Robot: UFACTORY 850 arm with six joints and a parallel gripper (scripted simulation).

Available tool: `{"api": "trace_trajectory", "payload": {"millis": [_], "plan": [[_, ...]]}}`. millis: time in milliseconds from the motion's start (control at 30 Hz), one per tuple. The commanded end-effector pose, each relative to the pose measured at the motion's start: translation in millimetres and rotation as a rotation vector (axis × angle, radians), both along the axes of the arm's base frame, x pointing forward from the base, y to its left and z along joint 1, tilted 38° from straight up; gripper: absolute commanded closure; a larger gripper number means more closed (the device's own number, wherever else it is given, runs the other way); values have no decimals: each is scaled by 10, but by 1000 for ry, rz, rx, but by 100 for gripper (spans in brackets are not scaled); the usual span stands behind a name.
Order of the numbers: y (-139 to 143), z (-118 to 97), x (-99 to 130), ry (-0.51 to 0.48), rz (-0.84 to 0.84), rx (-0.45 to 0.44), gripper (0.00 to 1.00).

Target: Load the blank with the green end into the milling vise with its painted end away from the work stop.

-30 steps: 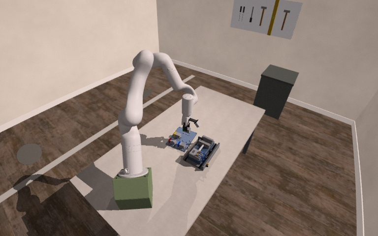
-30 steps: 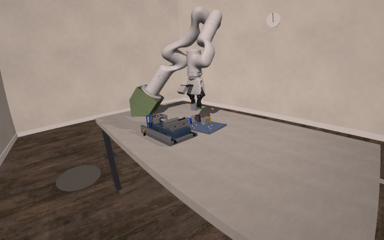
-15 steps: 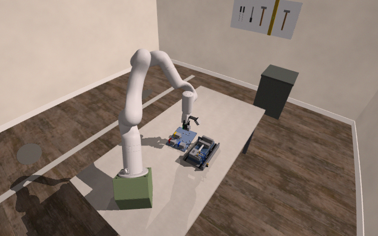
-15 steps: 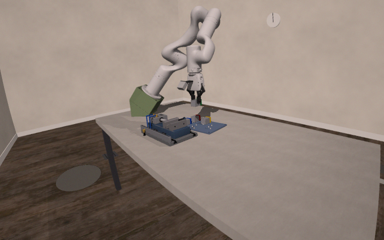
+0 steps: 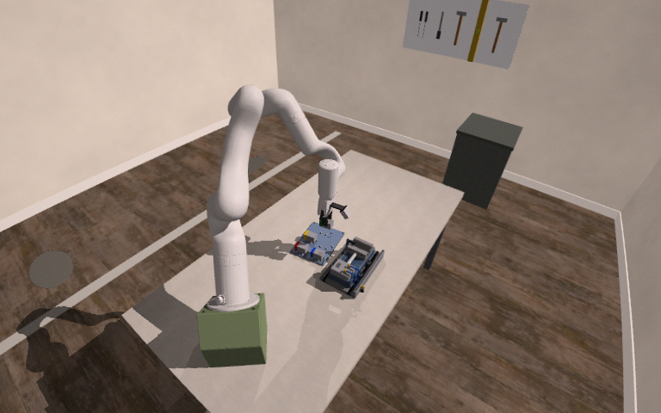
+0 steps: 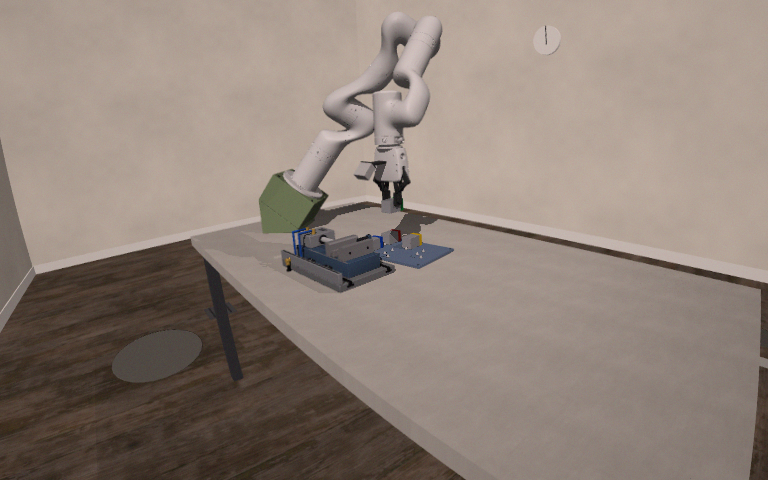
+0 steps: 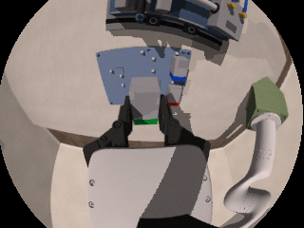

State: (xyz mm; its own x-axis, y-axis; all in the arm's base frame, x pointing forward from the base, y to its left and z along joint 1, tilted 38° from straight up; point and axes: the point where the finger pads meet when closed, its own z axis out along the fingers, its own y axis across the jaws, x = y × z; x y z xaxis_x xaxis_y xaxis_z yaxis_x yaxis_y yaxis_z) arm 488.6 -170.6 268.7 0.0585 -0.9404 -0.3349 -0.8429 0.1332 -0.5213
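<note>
My gripper point(image 7: 144, 103) is shut on the grey blank with the green end point(image 7: 144, 106) and holds it well above the blue infeed plate point(image 7: 136, 76). In the exterior view the gripper point(image 6: 394, 199) hangs high over the plate point(image 6: 419, 251) with the blank point(image 6: 390, 206) level between its fingers. In the top view the blank point(image 5: 324, 223) is above the plate's far edge. The milling vise point(image 7: 178, 0) lies beyond the plate, its jaws open; it also shows in the top view point(image 5: 351, 265) and the exterior view point(image 6: 339, 254).
Blanks with a red end point(image 5: 298, 245), a blue end point(image 5: 314, 252) and a yellow end point(image 5: 307, 235) lie on the infeed plate. The blue-ended blank point(image 7: 179, 71) and the red end point(image 7: 173, 98) show in the wrist view. Blue hoses point(image 7: 231, 2) sit at the vise's one end.
</note>
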Motion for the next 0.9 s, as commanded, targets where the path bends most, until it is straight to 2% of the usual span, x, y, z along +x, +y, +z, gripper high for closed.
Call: {"api": "trace_trajectory", "payload": {"millis": [0, 867], "plan": [[0, -5, 10, -1, 0, -1, 100], [18, -50, 40, -1, 0, -1, 100]]}}
